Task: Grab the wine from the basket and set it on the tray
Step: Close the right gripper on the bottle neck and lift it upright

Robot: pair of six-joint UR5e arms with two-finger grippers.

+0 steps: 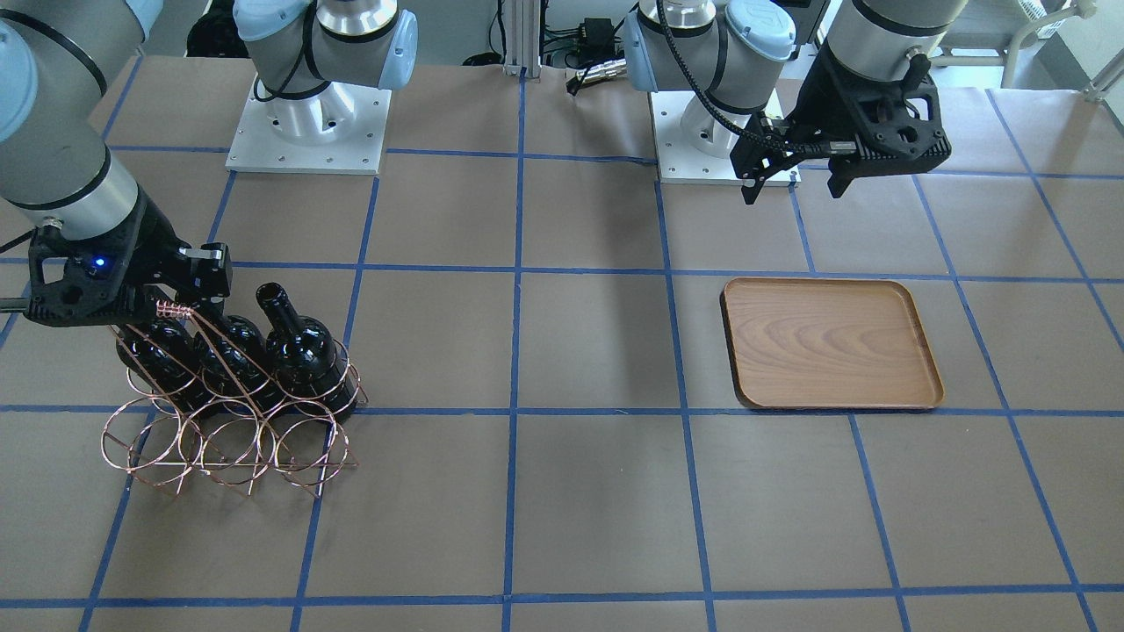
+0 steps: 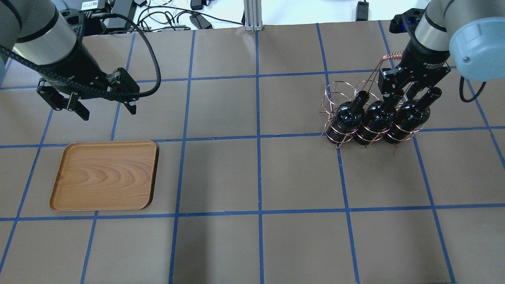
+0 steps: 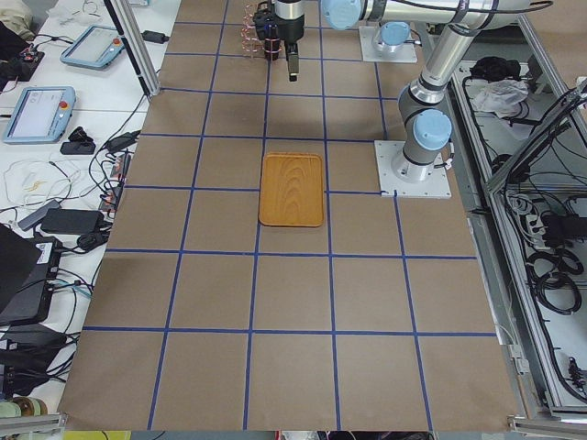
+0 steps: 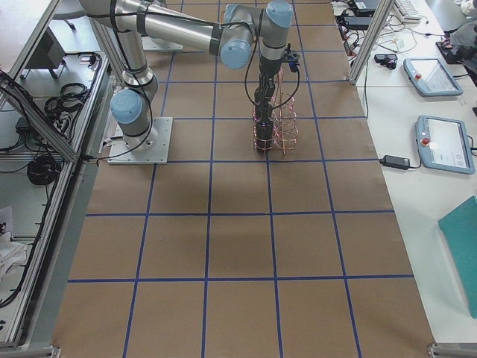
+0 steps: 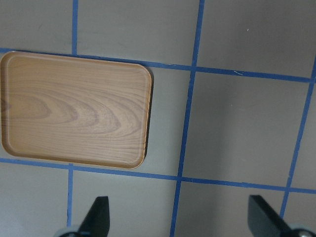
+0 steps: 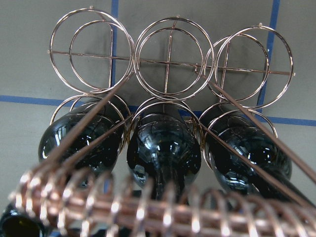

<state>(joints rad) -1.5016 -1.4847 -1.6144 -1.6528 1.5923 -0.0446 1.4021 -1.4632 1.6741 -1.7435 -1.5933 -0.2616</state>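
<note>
The copper wire basket (image 2: 334, 91) stands at the table's right side with three near-black wine bottles in one row: (image 2: 346, 116), (image 2: 375, 118), (image 2: 410, 114). The other row of rings (image 6: 168, 59) is empty. My right gripper (image 2: 397, 92) is low beside the basket's handle (image 2: 390, 57). It looks open, with a finger on each side of the middle bottle's neck. The wooden tray (image 2: 104, 175) lies at the left with nothing on it. My left gripper (image 2: 109, 112) hangs open and empty above the table just beyond the tray.
The table is brown paper with a grid of blue tape. The arm bases (image 1: 307, 132) (image 1: 702, 140) stand at the robot's edge. Side benches hold teach pendants (image 4: 428, 74) and cables.
</note>
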